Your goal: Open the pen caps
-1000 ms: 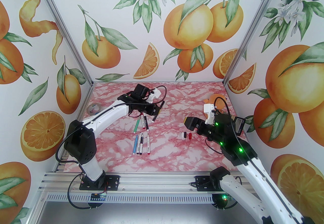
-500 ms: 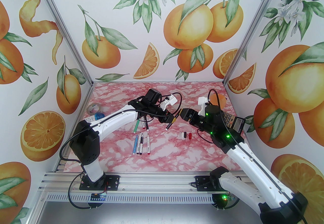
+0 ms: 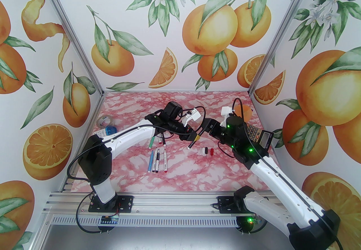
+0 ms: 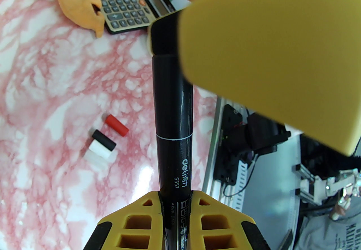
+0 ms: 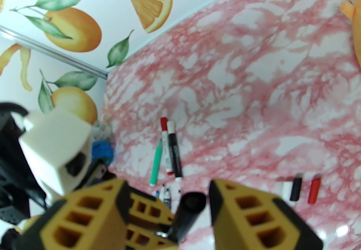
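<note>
Cap (image 5: 191, 203) sat on a black pen (image 4: 173, 119) clamped in the left gripper (image 4: 175, 199); the right gripper (image 5: 167, 186) straddled it, jaws apart. Three loose caps (image 3: 207, 151) lay at the pen's 4 o'clock.

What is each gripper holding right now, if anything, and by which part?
The left gripper is shut on the black pen, clamping its printed barrel. The right gripper holds nothing: its jaws stand open around the pen's cap.

Your left arm (image 3: 124, 135) and right arm (image 3: 272, 179): white shells, black joints, black looping cables (image 3: 203, 114). Green lights (image 3: 250, 150) dot the right one, at 4 o'clock. Jaws yellow, cut-out ribbed.
</note>
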Motion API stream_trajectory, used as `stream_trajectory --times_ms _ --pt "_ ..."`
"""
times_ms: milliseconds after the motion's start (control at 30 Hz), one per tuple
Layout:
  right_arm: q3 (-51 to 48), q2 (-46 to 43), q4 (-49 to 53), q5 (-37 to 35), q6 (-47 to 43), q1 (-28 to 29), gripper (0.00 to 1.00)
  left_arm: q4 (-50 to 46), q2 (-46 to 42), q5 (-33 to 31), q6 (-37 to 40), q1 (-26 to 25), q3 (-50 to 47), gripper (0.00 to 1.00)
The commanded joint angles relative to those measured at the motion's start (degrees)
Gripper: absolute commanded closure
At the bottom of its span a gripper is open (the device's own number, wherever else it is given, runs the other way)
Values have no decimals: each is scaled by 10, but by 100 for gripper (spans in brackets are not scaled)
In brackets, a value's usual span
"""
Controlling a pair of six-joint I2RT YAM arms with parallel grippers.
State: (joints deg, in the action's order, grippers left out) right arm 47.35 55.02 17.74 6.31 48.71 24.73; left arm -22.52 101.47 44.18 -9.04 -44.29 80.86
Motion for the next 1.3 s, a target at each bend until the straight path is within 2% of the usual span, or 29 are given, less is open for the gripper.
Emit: stream_trajectory --times_ms 0,367,500,767,1033,1267 --pt "-11 3 -23 -19 9 3 50 33 -22 19 -12 -5 -11 89" --pt "-24 17 -46 2 20 3 50 40 -26 24 -13 -15 -13 90" --pt "-29 21 -62 17 27 3 53 41 -26 26 -13 -19 -14 90" --pt "-37 22 -72 24 34 3 65 35 -23 24 -9 -20 -12 90" --pt "-39 14 -63 17 32 3 82 23 -21 14 0 -21 -9 90" --pt "-41 8 -63 13 33 3 86 23 -19 11 0 -22 -9 86"
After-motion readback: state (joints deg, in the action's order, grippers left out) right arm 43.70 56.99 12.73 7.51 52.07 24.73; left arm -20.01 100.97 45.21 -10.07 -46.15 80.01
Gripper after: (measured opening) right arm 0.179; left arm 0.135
